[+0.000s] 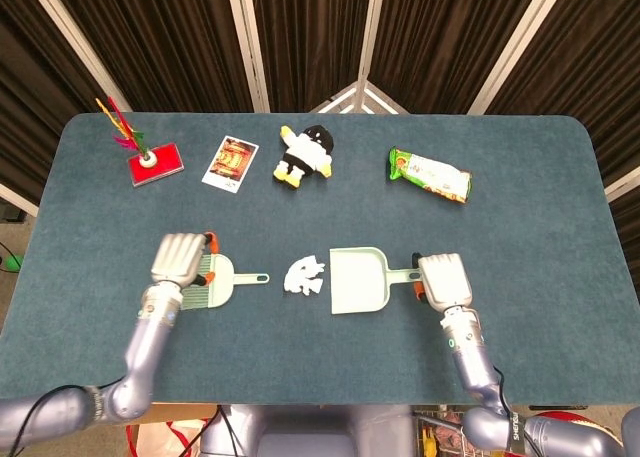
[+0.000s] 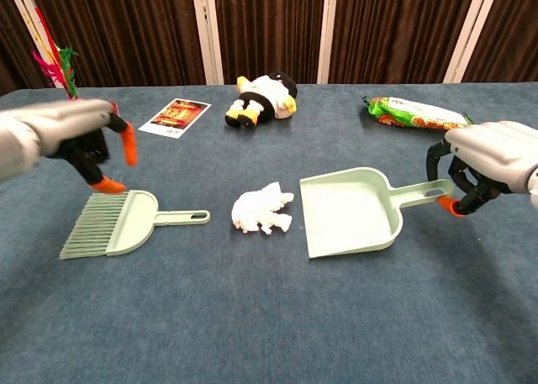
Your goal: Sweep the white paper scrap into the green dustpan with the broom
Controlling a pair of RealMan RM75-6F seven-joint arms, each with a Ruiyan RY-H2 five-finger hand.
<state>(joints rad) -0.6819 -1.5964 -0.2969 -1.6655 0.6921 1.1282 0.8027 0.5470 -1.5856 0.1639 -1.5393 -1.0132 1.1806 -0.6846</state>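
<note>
Pale green plastic broom (image 2: 113, 224), fanned bristles, short looped handle: flat on the blue felt-like desk (image 2: 269, 317), left of centre, not yet gripped. Left hand (image 2: 84, 140) hovers above it, fingers apart, holding nothing. Crumpled white paper scrap (image 2: 262, 209): unswept, just left of the pale green moulded plastic dustpan (image 2: 349, 212), apart from its mouth. Right hand (image 2: 483, 161) grips the dustpan's handle. Sweeping judged not begun; grasping broom remains

Pale green broom (image 2: 113, 223) and dustpan (image 2: 349, 213), white paper scrap (image 2: 261, 208), dark teal desk (image 2: 252, 317), orange-tipped silver hands.
</note>
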